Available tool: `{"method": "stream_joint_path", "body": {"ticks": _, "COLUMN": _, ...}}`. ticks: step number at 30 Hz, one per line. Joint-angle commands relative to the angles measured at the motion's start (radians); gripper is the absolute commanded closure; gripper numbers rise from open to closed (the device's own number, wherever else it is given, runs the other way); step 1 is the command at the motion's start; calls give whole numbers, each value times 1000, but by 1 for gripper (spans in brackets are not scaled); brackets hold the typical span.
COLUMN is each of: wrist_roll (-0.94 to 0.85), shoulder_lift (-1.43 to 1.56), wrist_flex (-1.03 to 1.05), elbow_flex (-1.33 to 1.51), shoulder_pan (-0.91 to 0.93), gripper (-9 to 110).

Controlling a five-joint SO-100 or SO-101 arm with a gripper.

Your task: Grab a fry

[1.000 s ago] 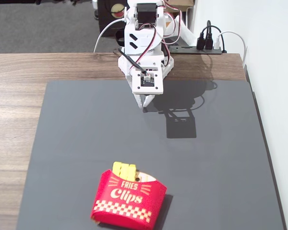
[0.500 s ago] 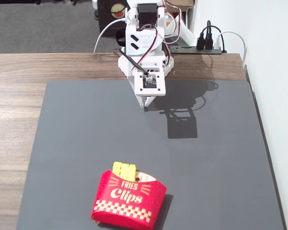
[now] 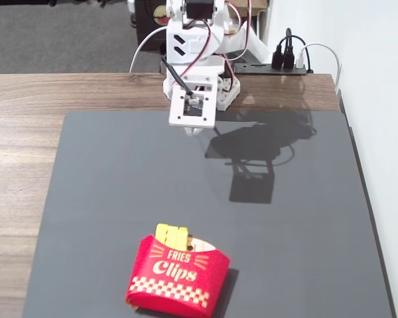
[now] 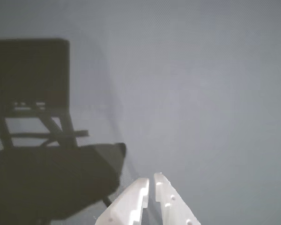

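Yellow fries (image 3: pixel 172 233) stick up out of the red "Fries Clips" carton (image 3: pixel 179 275), which lies near the front edge of the grey mat in the fixed view. My white gripper (image 3: pixel 194 130) hangs far behind them, over the mat's back edge, its tips mostly hidden under the wrist camera block. In the wrist view the gripper (image 4: pixel 151 179) is shut, its two white fingers almost touching and nothing between them. That view holds only bare grey mat and the arm's shadow, with no fry or carton.
The grey mat (image 3: pixel 106 185) covers most of a wooden table (image 3: pixel 20 132). The arm's base (image 3: pixel 205 73) stands at the table's back edge. A power strip with cables (image 3: pixel 285 59) sits behind it, and a white wall runs along the right.
The gripper has risen and drawn back toward the base, turning a little. Its shadow on the mat has spread to the right. The carton and fries have not moved.
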Motion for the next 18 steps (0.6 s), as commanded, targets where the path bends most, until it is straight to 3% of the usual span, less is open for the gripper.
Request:
{"method": "stream_joint_path", "body": {"ticks": 1, "wrist_roll": -11, "shoulder_lift": -69, "wrist_flex": -9, "elbow_flex": -114, "shoulder_pan": 25, "gripper": 101}}
{"method": "stream_joint_path", "body": {"ticks": 18, "wrist_roll": -34, "shoulder_lift": -511, "wrist_flex": 57, "elbow_flex": -652, "shoulder_pan": 81, "gripper": 101}}
